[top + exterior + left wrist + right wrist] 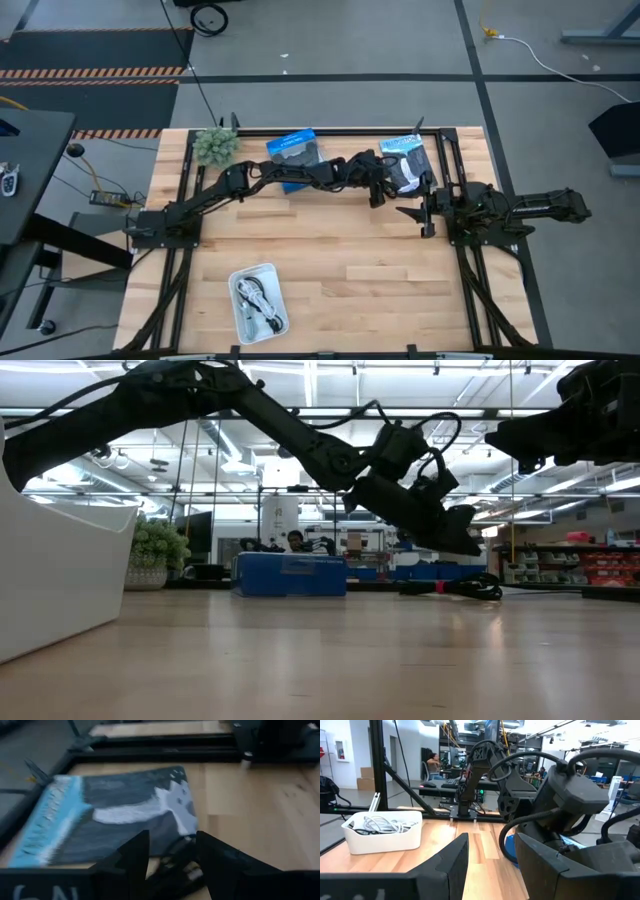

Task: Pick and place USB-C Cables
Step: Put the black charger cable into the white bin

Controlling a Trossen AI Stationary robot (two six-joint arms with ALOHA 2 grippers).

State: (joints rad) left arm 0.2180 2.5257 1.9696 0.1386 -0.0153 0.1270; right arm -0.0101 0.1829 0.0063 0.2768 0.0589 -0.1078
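Observation:
A dark cable bundle with a red spot (468,588) lies on the table beside the flat black-and-blue packet (115,815). My left gripper (172,842) is open and hangs just above this bundle (176,865), reaching across the table to the packet's near edge (378,197). In the low view its fingertips (472,547) are clear of the cable. Several pale and dark cables (255,300) lie in the white tray (258,272). My right gripper (491,845) (415,218) is open and empty, waiting close to the right of the left gripper.
A blue box (293,150) and a small green plant (215,145) stand at the table's far edge. The packet (408,160) lies far right. The tray (382,837) sits near the near edge, left of centre. Bare wood lies between the tray and the arms. A black frame rims the table.

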